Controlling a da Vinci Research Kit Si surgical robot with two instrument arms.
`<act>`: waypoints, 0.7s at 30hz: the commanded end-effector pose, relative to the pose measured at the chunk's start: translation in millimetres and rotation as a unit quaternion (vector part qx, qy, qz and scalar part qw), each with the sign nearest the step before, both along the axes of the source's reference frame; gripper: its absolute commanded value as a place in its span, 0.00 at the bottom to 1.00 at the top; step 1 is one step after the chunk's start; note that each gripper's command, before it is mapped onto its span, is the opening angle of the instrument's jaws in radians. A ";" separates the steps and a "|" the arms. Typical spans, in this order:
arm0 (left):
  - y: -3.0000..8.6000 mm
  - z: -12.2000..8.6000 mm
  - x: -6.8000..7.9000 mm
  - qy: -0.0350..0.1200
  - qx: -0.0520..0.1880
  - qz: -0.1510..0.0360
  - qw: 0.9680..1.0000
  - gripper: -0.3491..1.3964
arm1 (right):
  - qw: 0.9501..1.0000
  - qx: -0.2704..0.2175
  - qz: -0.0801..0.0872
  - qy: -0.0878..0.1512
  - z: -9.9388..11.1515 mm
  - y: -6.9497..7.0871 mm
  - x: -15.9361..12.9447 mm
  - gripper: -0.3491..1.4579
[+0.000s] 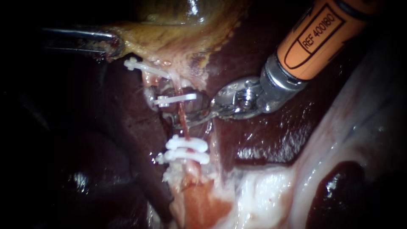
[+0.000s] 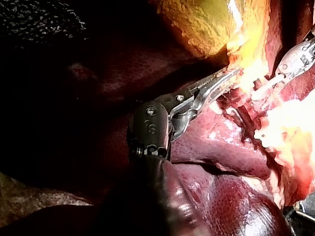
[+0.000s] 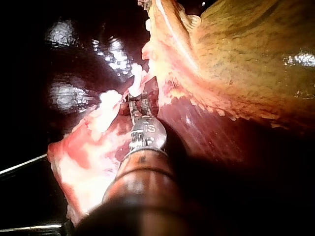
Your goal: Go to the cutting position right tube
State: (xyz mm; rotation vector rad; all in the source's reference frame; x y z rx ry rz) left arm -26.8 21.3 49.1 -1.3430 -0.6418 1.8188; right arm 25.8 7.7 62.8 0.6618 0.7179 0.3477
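Note:
A thin red tube [image 1: 182, 115] runs down from the yellow-green gallbladder [image 1: 178, 29] over the dark liver [image 1: 131, 127]. White clips cross it: one above [image 1: 176, 100], two below [image 1: 186, 143]. Another clip [image 1: 142, 67] sits higher to the left. My right instrument [image 1: 181, 113], on an orange shaft, comes in from the upper right. Its curved blades pass behind the tube, between the upper clip and the lower pair. My left instrument [image 1: 111, 46] is shut on the gallbladder's edge at the upper left. In the left wrist view its jaws [image 2: 224, 78] pinch yellowish tissue.
Pale fatty tissue [image 1: 263, 191] lies below and to the right of the clips. A broad whitish band [image 1: 339, 127] runs along the right. In the right wrist view the blades [image 3: 139, 105] lie against whitish tissue [image 3: 106, 118] beside the gallbladder [image 3: 246, 54].

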 end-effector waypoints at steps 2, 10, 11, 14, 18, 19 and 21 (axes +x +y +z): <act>0.0 0.0 0.0 0.000 0.000 0.000 1.000 0.00 | 1.000 0.000 0.000 0.000 0.0 0.0 0.0 0.66; 0.0 0.0 0.0 0.000 0.000 0.000 1.000 0.00 | 1.000 0.001 -0.003 0.002 -0.2 0.0 -1.2 0.88; 0.0 0.0 0.0 0.000 0.000 0.000 1.000 0.00 | 1.000 0.001 -0.004 0.003 -0.3 0.0 -1.8 0.89; 0.0 0.1 0.0 0.000 0.000 0.000 1.000 0.00 | 1.000 0.004 -0.005 0.005 -0.5 0.2 -3.2 0.90; 0.0 0.1 0.0 0.000 0.000 0.000 1.000 0.00 | 1.000 0.004 -0.010 0.012 -1.1 1.0 -4.8 0.94; 0.0 0.1 0.0 0.000 0.000 0.000 1.000 0.00 | 1.000 0.004 -0.009 0.014 -1.3 1.2 -5.1 0.94; 0.0 0.1 0.0 0.000 0.000 0.000 1.000 0.00 | 1.000 0.008 -0.006 0.022 -1.9 1.8 -5.9 0.94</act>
